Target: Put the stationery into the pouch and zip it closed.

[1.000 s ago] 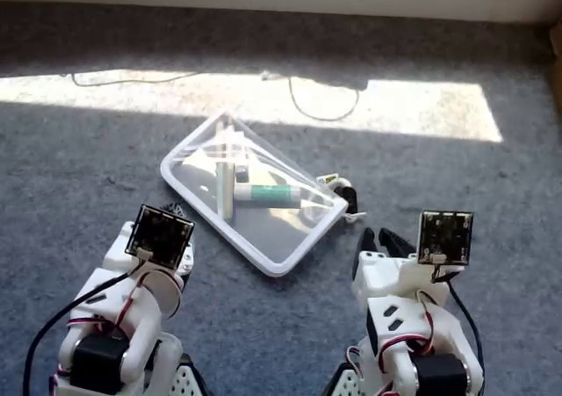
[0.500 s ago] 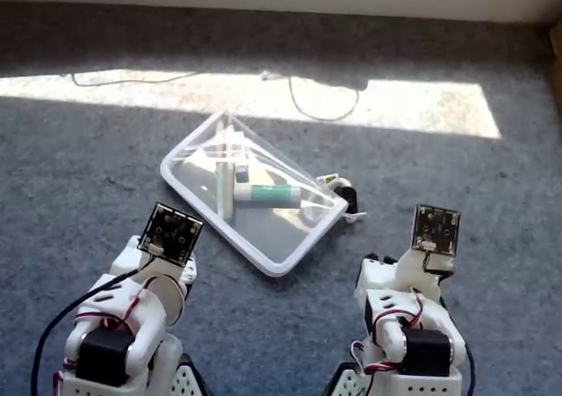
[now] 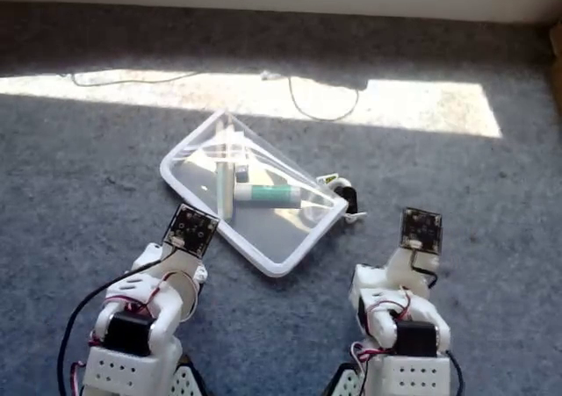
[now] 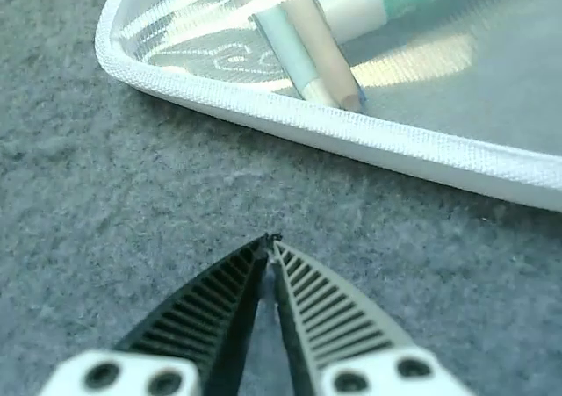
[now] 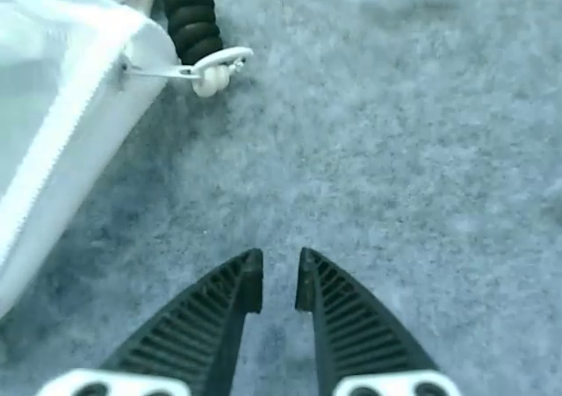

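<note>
Clear plastic pouch (image 3: 274, 238), white zip edge, flat on grey carpet (image 3: 492, 203) ahead of both arms, stationery (image 3: 263, 194) inside. We judge it light, floppy, slippery; best taken at the zip pull (image 5: 215, 62). Left jaws closed, empty; right jaws narrowly parted, empty.

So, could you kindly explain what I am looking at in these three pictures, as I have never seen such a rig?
These are two small robot arms, left and right, each ending in a two-fingered gripper. One picture looks down from above; the others come from cameras on the wrists. On the grey carpet lies a clear pouch with a pencil and a green-and-white pen inside. The left gripper is shut, the right gripper slightly open; neither holds anything.
</note>
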